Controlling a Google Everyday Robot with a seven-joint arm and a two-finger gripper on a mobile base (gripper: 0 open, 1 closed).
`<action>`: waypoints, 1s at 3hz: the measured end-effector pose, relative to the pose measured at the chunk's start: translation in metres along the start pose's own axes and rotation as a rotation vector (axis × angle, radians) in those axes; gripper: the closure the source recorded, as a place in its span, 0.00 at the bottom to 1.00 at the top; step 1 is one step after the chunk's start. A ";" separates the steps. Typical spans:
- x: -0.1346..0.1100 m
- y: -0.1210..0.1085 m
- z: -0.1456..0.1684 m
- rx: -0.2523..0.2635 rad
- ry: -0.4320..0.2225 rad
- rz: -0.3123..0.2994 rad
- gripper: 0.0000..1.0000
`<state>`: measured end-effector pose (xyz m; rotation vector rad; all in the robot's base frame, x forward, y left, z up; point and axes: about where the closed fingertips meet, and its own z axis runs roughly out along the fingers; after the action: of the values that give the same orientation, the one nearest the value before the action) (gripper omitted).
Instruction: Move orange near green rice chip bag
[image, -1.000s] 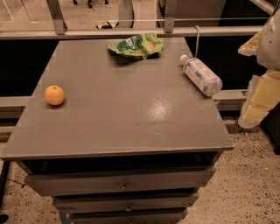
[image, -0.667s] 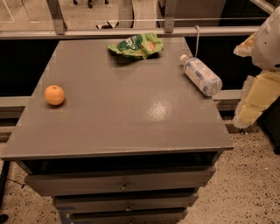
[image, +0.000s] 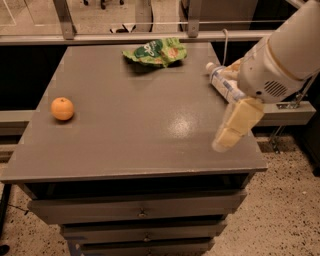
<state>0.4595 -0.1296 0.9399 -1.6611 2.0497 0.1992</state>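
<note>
- The orange sits alone near the left edge of the bench, in the same spot as a second ago and untouched. It is the thing to be moved, and it has not begun its trip.
- The green rice chip bag lies crumpled and flat at the far edge of the bench, a little right of centre and well apart from the orange. It has not shifted either, so the goal spot is unchanged: open bench just beside the bag.
- A clear water bottle lies on its side near the far right edge. The arm now covers part of it, where before it showed whole.
- The pincer is what has changed. A second ago it hung off the right side of the bench; now it has swung in over the front right corner, pointing down and leftward above the surface. It is released, not clenched. It touches none of the things on the bench.
- My reading: this is the opening reach. The pincer has most of the bench to cross before it gets to the orange, and nothing lies in that path.
</note>
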 end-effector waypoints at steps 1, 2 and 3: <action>-0.041 0.007 0.041 -0.043 -0.155 -0.008 0.00; -0.105 0.010 0.076 -0.064 -0.321 -0.042 0.00; -0.105 0.010 0.076 -0.064 -0.321 -0.042 0.00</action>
<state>0.4855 -0.0043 0.9202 -1.5902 1.7832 0.4881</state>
